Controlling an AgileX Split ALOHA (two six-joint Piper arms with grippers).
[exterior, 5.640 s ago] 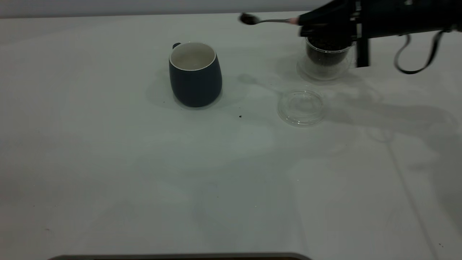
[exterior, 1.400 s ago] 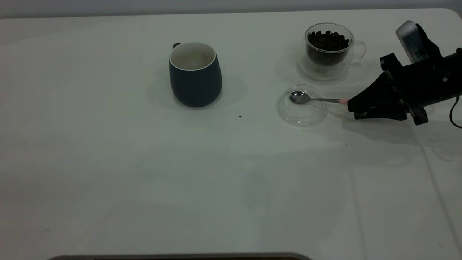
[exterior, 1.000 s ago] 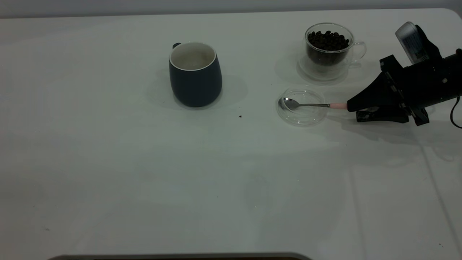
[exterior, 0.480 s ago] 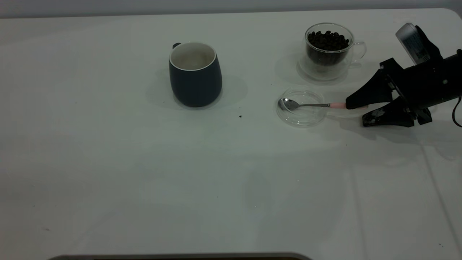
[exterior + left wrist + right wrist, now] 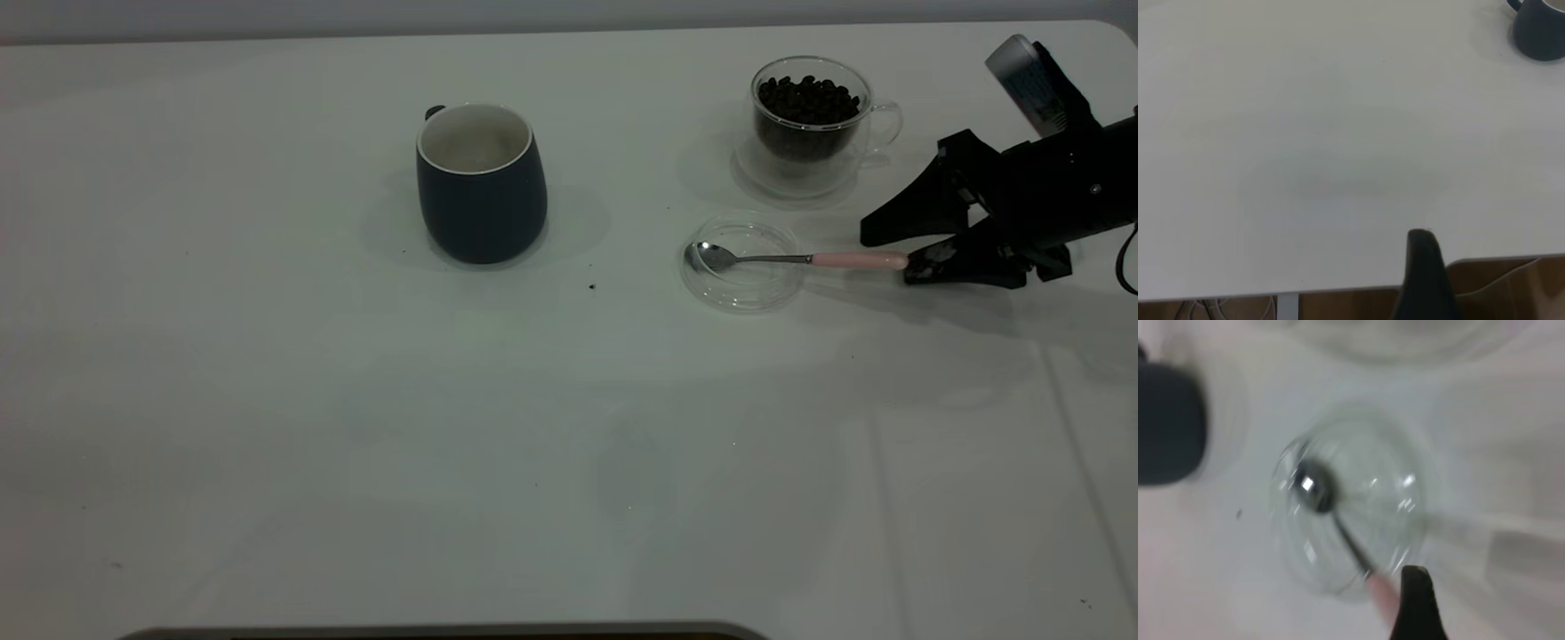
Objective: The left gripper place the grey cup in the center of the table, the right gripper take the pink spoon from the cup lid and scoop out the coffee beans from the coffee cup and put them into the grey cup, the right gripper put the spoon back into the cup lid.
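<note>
The grey cup [image 5: 481,191] stands upright at the table's middle back, and shows at the edge of the left wrist view [image 5: 1540,30]. The glass coffee cup [image 5: 809,120] with beans stands at the back right. In front of it lies the clear cup lid [image 5: 742,283]. The pink-handled spoon [image 5: 782,259] rests with its bowl in the lid and its handle sticking out over the rim. My right gripper [image 5: 889,258] is open just right of the handle's end, not holding it. The spoon [image 5: 1315,487] and lid [image 5: 1391,473] show in the right wrist view. One left finger [image 5: 1421,267] hangs past the table's edge.
A single stray bean [image 5: 592,286] lies on the white table between the grey cup and the lid. The table's rounded back right corner [image 5: 1116,27] is behind my right arm.
My right gripper carried the spoon from above the coffee cup to the lid, set its bowl down in the lid, opened, and drew back to the right.
</note>
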